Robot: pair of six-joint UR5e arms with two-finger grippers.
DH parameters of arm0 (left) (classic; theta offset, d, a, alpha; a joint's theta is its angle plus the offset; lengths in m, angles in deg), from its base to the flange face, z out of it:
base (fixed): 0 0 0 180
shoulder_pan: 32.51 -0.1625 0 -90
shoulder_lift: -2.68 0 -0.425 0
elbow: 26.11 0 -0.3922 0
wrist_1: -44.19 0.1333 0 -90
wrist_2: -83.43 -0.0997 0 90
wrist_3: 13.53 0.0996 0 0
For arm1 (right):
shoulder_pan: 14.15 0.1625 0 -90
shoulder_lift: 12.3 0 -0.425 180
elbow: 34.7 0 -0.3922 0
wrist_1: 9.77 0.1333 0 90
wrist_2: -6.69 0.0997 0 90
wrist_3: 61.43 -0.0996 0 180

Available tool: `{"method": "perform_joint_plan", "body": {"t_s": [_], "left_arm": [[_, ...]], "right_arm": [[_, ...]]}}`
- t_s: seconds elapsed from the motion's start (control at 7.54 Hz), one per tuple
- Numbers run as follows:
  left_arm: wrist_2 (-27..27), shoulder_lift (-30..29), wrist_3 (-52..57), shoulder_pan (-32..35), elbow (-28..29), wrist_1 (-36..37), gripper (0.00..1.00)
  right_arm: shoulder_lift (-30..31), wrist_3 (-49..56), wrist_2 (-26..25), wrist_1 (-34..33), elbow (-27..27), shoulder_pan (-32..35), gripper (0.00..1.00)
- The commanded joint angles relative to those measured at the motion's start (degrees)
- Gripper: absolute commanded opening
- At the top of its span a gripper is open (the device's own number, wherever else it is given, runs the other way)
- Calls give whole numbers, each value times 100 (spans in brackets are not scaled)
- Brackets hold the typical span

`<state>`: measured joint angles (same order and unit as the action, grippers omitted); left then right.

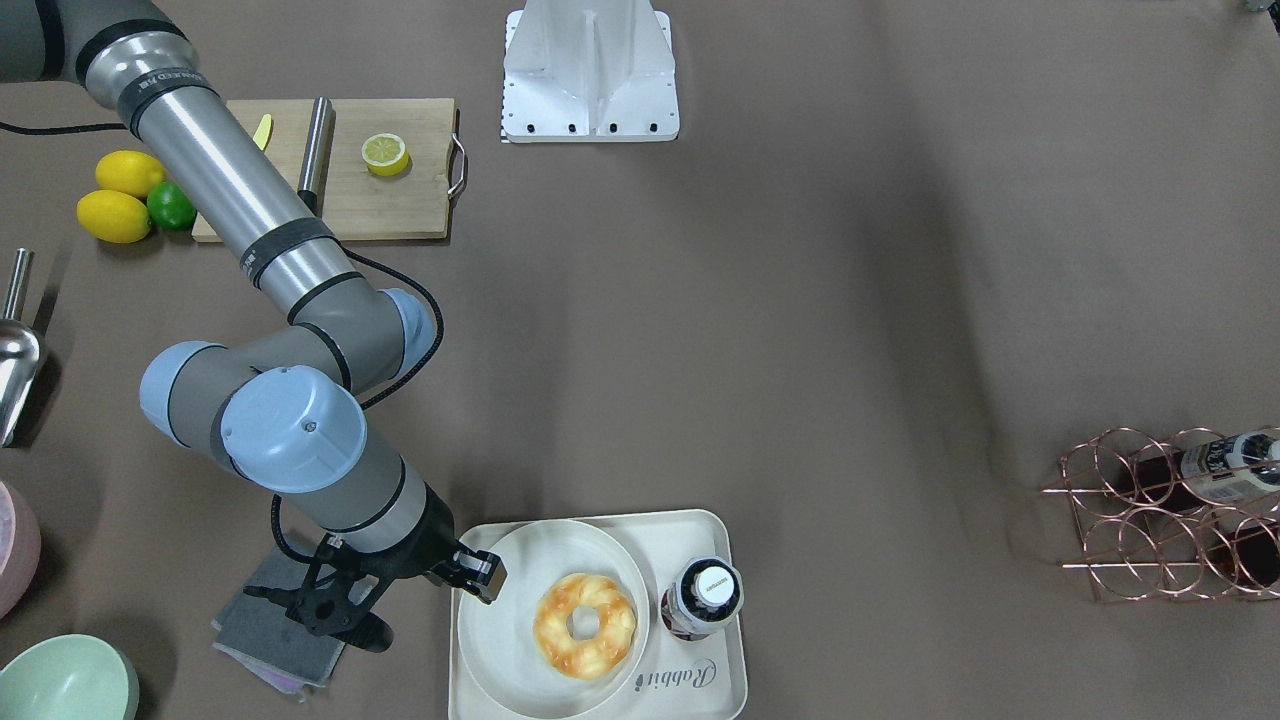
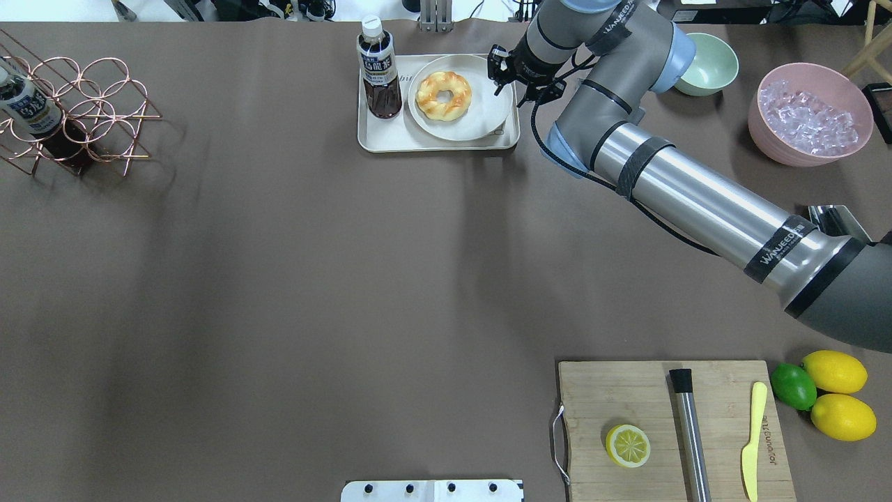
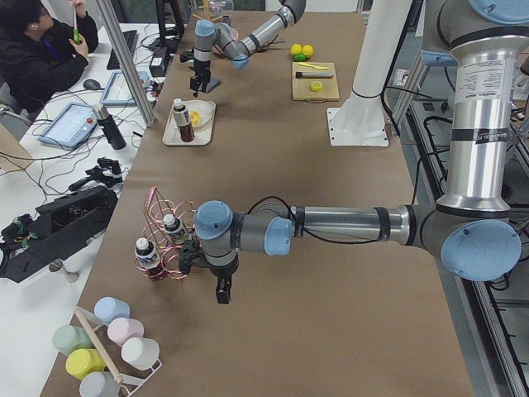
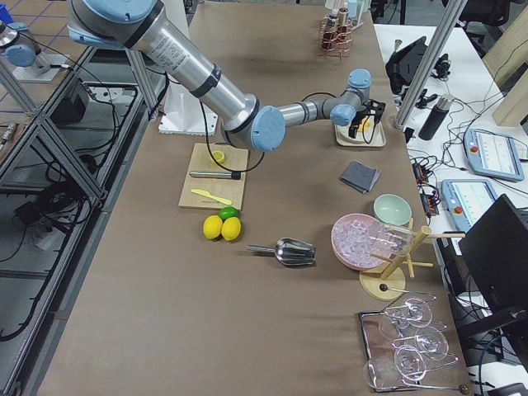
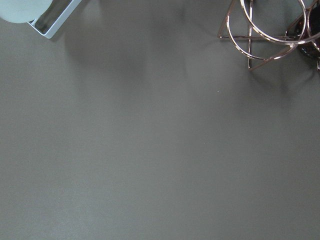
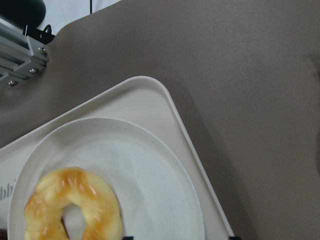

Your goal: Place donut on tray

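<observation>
The donut (image 1: 553,625) lies flat on a round cream plate (image 1: 500,640) that sits on the cream tray (image 1: 722,535) marked "Rabbit". In the overhead view the donut (image 2: 426,97), plate (image 2: 482,115) and tray (image 2: 390,137) are at the table's far edge. My right gripper (image 1: 478,580) hovers over the plate's rim beside the donut, open and empty; it also shows in the overhead view (image 2: 503,78). The right wrist view shows the donut (image 6: 50,200) at lower left on the plate (image 6: 150,190). My left gripper (image 3: 221,291) hangs by the wire rack, and I cannot tell its state.
A drink bottle (image 2: 380,70) stands on the tray beside the plate. A copper wire rack (image 2: 77,111) holds bottles at far left. A green bowl (image 2: 711,66) and a pink ice bowl (image 2: 808,115) sit at right. The cutting board (image 2: 669,425) holds a half lemon.
</observation>
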<state>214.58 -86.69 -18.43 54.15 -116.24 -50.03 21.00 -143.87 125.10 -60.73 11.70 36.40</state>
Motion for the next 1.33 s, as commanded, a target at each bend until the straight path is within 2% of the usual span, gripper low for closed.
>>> {"method": "perform_joint_plan", "body": {"t_s": [0.0, 0.13, 0.27, 0.53, 0.8, 0.93, 1.06, 1.19], "left_arm": [[-2, -2, 7, 0, -5, 0, 98], [-2, -10, 7, 0, 4, 0, 98], [-2, -2, 7, 0, 4, 0, 98], [-2, 7, 16, 0, 13, 0, 98], [-2, 7, 16, 0, 39, 0, 98], [-2, 7, 16, 0, 48, 0, 98], [-2, 7, 16, 0, 39, 0, 98], [-2, 7, 25, 0, 48, 0, 98]], "right_arm": [[481, 391, 119, -54, 569, 243, 100], [945, 812, 738, -176, 938, 584, 100], [1237, 1321, 1197, -682, 1455, 849, 100], [1817, 2078, 1289, -2470, 2982, 1210, 100], [2633, 3681, 1263, -4212, 4451, 1553, 100], [3142, 4569, 1245, -4690, 4910, 1728, 100], [3817, 5535, 1271, -4747, 5141, 1974, 100], [4233, 6372, 1263, -4765, 5117, 2237, 100]]}}
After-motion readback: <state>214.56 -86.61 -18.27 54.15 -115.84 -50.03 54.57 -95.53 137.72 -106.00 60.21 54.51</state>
